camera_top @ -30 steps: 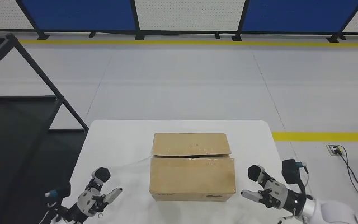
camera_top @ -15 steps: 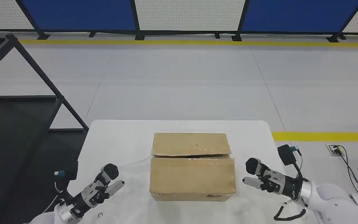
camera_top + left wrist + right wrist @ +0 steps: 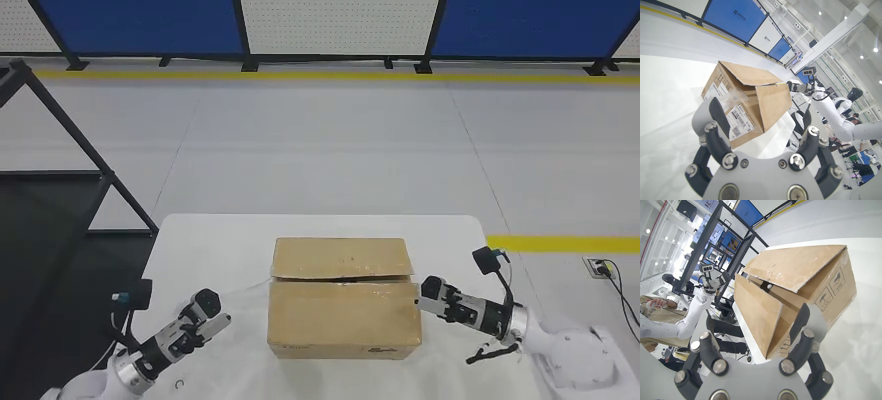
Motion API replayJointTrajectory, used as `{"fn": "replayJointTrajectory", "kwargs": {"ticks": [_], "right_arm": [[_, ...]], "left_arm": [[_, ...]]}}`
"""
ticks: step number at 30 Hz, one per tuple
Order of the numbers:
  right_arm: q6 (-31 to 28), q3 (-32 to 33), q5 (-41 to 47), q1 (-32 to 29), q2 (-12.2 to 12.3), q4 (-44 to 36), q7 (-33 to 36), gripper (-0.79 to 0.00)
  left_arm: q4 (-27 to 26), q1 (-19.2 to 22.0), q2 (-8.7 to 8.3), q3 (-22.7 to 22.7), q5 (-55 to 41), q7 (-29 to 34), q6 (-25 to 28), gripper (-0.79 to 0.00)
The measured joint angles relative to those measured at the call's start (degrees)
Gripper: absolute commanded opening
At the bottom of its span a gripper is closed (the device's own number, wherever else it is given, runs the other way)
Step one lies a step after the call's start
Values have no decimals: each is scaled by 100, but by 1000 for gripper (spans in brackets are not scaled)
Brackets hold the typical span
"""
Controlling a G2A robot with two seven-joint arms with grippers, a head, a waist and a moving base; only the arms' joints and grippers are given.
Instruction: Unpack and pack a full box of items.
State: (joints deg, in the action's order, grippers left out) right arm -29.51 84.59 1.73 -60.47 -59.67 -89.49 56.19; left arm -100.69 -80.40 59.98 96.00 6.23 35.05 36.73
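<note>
We cannot see what the cardboard box (image 3: 343, 318) holds. Its two top flaps (image 3: 340, 258) are folded down over it. In the right wrist view, the narrow dark slit between them gives only a small pale round shape that we cannot identify. The box's base and far side are hidden from us as well. It sits in the middle of the white table (image 3: 215, 250), towards the near edge.

The left gripper (image 3: 212, 314) hangs off the box's left end, clearly apart from it, its fingers (image 3: 718, 115) spread wide with nothing between them. The right gripper (image 3: 428, 298) is just beside the box's right end. We cannot tell whether it touches the card, but its fingers (image 3: 800, 321) too stand wide apart and empty.

The box is plain brown corrugated card, oblong, its flap edges ragged and shiny with torn clear tape (image 3: 772, 275). White barcode labels (image 3: 738, 121) and a crumpled scrap of clear film (image 3: 733, 96) cling to the left end. Black handling symbols (image 3: 831, 289) are printed on the right end.
</note>
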Motion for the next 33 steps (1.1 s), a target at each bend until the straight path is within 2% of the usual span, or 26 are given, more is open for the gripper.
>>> {"fn": "replayJointTrajectory", "kwargs": {"ticks": [6,11,15,22,33], "right_arm": [[-557,-148,691,134,18,95,421,0],[-966,-14,1135,-36,102,-236,901,0],[-981,2,1089,-349,220,-900,878,0],[-1145,-107,678,-1027,577,-1908,715,0],[-1368,-503,-110,-1536,1126,-2057,490,0]], "left_arm": [[116,46,-21,-26,-157,61,-6,0],[164,104,-34,-77,-222,78,-35,0],[168,156,-39,-140,-235,70,-54,0],[216,271,-48,-310,-198,114,-74,0],[276,417,-62,-531,-110,167,-108,0]]}}
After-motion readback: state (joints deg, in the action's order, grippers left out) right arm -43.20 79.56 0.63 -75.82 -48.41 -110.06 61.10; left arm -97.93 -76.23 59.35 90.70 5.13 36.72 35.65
